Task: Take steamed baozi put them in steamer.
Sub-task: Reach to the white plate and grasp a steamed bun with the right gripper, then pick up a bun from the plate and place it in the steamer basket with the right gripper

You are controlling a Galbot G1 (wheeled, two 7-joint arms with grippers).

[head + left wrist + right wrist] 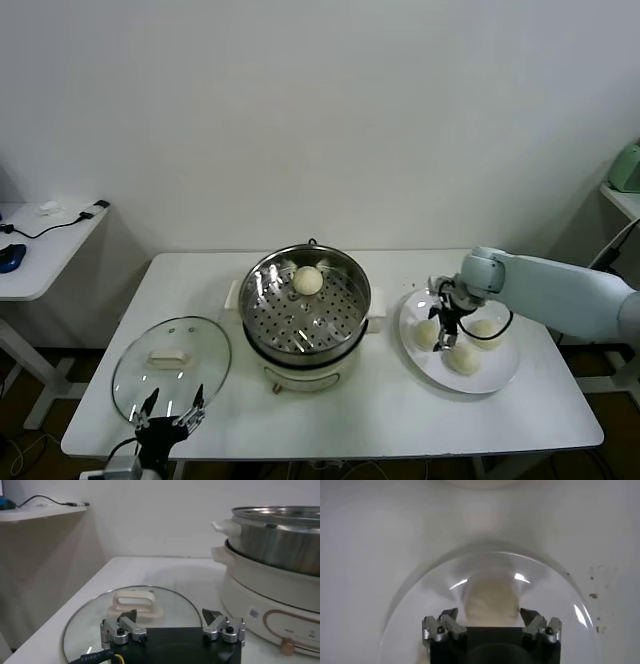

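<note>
The right gripper (447, 322) was down over the white plate (500, 375), which lay on the white table (400, 420) to the right of the steamer (307, 315). Its fingers were spread apart, and one baozi (427, 333) sat between them, the one nearest to the steamer. In the right wrist view the two fingertips (449, 615) stood on both sides of this bun (491, 600), very near to it, but I could not tell if they really touched the dough; the bun looked to rest on the plate (420, 595). Two other baozi lay on the same plate, one (486, 332) on the far side of the gripper and one (462, 359) nearer to the front edge of the table, both close to the first. A fourth baozi (308, 281) was already inside the steamer, on the perforated tray, near the back rim. The left gripper (171, 412) waited low at the front left corner of the table, just over the near edge of the glass lid (171, 365) that lay flat beside the steamer. Its fingers (122, 628) were also spread wide and held nothing. From the left wrist view the lid's white handle (135, 602) was seen just beyond the fingers, and the steamer (280, 545) stood on its white base near by.
</note>
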